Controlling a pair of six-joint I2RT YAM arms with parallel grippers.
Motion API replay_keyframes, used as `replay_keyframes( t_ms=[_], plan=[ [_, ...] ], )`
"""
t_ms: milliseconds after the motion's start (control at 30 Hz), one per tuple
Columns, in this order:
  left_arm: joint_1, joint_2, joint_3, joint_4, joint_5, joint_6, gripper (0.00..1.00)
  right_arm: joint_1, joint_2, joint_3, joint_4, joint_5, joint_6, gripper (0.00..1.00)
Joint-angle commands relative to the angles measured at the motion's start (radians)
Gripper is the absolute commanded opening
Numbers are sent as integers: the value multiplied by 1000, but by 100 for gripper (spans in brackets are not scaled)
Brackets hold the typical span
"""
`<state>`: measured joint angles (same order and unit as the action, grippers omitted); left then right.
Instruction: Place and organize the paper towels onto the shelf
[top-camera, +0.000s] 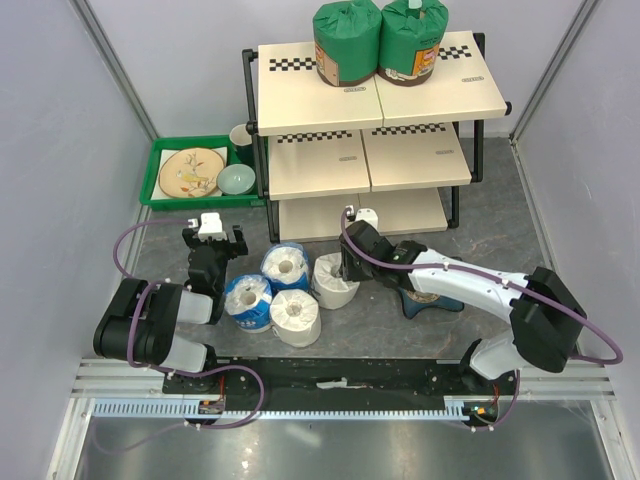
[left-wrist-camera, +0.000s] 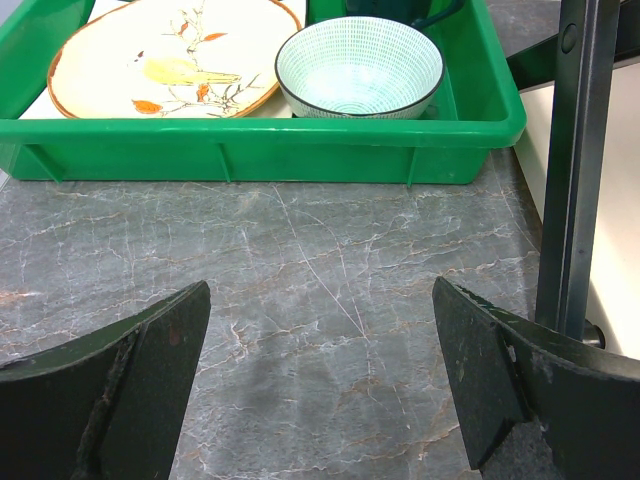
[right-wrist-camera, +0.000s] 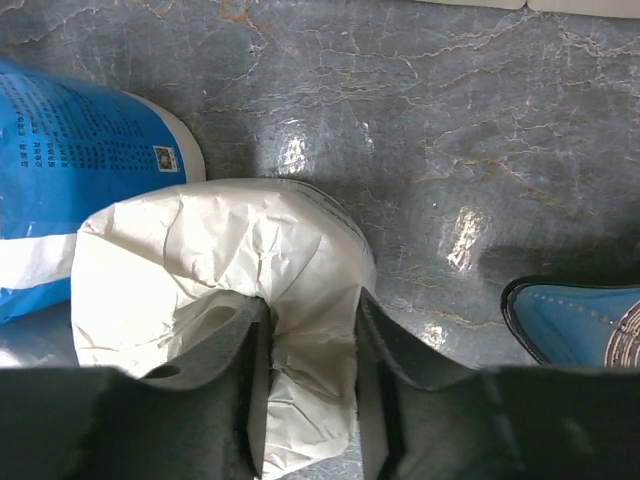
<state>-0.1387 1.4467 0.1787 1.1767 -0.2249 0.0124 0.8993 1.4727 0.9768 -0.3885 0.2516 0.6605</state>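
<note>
White roll gripped, shelf just beyond

White paper towel roll (top-camera: 333, 285) stands upright on the surface (top-camera: 500, 220), core vertical. Right end effector (right-wrist-camera: 310, 330) clenches its wall, one finger apparently inside the core. Shelf (top-camera: 300, 95) lies just beyond this arm. Left end effector (left-wrist-camera: 320, 315) hangs released, off to the side.

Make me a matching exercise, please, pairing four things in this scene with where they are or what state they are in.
Things:
1. green rolls
2. bowl
3. left gripper
4. right gripper

Place or state:
A. shut on a white roll
B. in the green tray
C. on the top board of the shelf
D. open, holding nothing

Pairs: 1-C, 2-B, 3-D, 4-A.
</note>
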Motion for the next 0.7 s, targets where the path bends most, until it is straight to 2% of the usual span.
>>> replay_keyframes(
  t_ms=[0, 233, 300, 433, 533, 667],
  plan=[
    [7, 3, 15, 44, 2, 11, 99, -2, 11, -3, -18, 9, 5, 31],
    [7, 3, 15, 44, 2, 11, 99, -3, -187, 17, -29, 46, 10, 26],
    [7, 4, 15, 44, 2, 9, 99, -3, -241, 74, -56, 55, -12, 27],
    [7, 4, 15, 44, 2, 11, 99, -8, -282, 242, -221, 116, -56, 29],
    [8, 4, 15, 44, 2, 9, 99, -11, -307, 412, -315, 214, -94, 29],
    [7, 3, 15, 44, 2, 11, 99, -29, -331, 525, -378, 376, -147, 28]
  ],
)
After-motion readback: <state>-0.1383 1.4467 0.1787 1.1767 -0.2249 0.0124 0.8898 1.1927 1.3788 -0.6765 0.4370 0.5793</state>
